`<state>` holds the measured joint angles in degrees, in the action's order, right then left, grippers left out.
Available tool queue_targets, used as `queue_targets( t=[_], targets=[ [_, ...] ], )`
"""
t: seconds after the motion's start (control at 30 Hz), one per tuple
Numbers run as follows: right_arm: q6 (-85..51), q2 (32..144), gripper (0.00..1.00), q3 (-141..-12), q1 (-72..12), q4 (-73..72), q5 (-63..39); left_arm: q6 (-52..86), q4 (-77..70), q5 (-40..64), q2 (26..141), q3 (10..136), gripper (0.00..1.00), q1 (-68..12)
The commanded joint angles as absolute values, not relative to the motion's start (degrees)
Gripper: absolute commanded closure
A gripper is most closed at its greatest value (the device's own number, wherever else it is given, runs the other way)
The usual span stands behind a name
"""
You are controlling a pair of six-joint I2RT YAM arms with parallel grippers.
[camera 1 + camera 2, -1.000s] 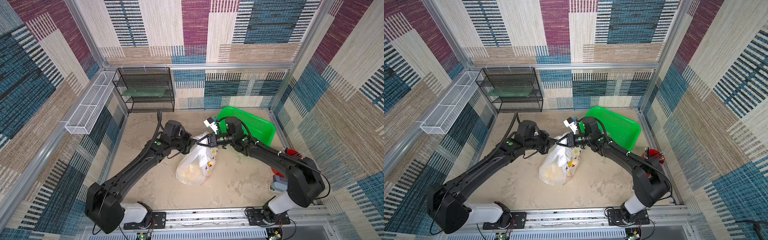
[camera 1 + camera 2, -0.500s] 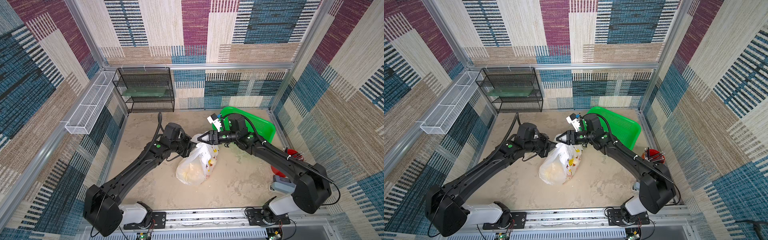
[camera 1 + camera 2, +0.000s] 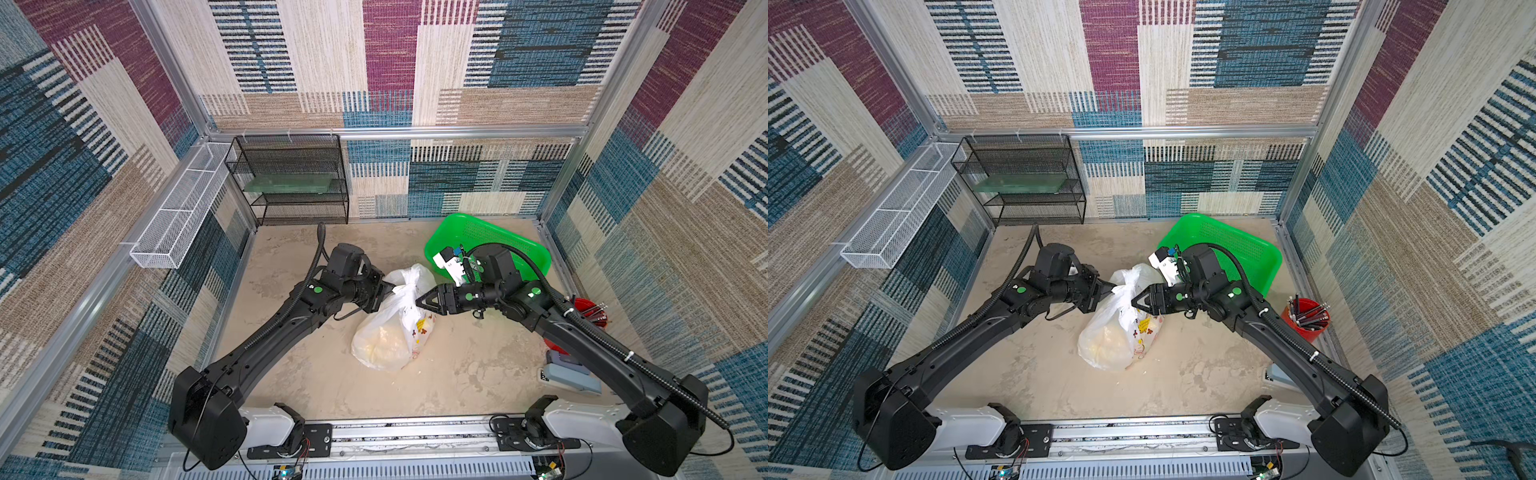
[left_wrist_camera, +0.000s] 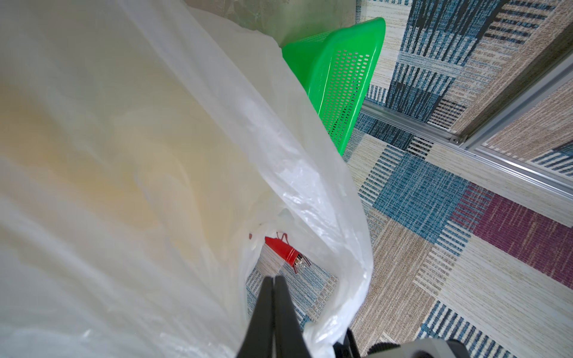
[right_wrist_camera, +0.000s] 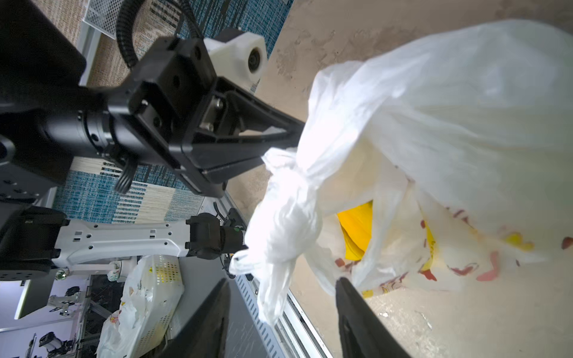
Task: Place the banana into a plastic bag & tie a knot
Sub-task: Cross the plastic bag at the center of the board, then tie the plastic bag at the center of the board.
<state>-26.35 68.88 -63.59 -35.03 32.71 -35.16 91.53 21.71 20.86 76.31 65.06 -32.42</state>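
Left tool (image 3: 389, 287) pressed together against plastic bag (image 3: 386, 336), apparently steadying it; right tool (image 3: 420, 300) spread beside knot (image 5: 288, 186), holding nothing.

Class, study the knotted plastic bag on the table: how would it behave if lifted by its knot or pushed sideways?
Likely floppy: the plastic bag is thin, crinkled film, slumped on the table. Lifted by the knot, it would probably hang and sag round its yellowish contents. Pushed, it would likely crumple rather than slide.

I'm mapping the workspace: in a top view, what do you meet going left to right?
In a top view: white wire basket → black mesh shelf → plastic bag → green basket → red cup.
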Motion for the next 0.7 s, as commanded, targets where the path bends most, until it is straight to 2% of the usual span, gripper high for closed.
queue_targets(
  t=[0.0,0.13,0.2,0.3,0.43,0.53,0.67],
  targets=[
    [-28.30,67.68,0.41,-63.54,-38.05,34.73,-30.74,89.31,22.91,20.21,76.63,65.93,1.00,-32.39],
    [-30.55,69.87,0.30,-67.05,-42.59,36.66,-26.20,89.12,23.12,20.21,76.64,66.10,1.00,-32.43],
    [-30.80,72.46,0.19,-70.17,-44.49,40.49,-22.92,89.02,23.29,20.13,76.47,66.09,1.00,-32.43],
    [-30.76,75.70,0.18,-73.82,-46.93,43.65,-18.70,88.97,23.20,20.13,76.29,65.83,1.00,-32.43],
    [-31.41,79.83,0.28,-78.59,-49.15,47.64,-14.51,88.92,23.16,20.13,76.07,65.59,1.00,-32.52],
    [-31.99,82.23,0.44,-82.18,-50.28,51.80,-11.65,88.86,23.18,19.95,75.69,65.39,1.00,-32.52],
    [-31.95,82.42,0.51,-82.85,-51.15,51.97,-10.93,88.86,23.11,19.95,75.50,64.96,1.00,-32.60]
  ],
)
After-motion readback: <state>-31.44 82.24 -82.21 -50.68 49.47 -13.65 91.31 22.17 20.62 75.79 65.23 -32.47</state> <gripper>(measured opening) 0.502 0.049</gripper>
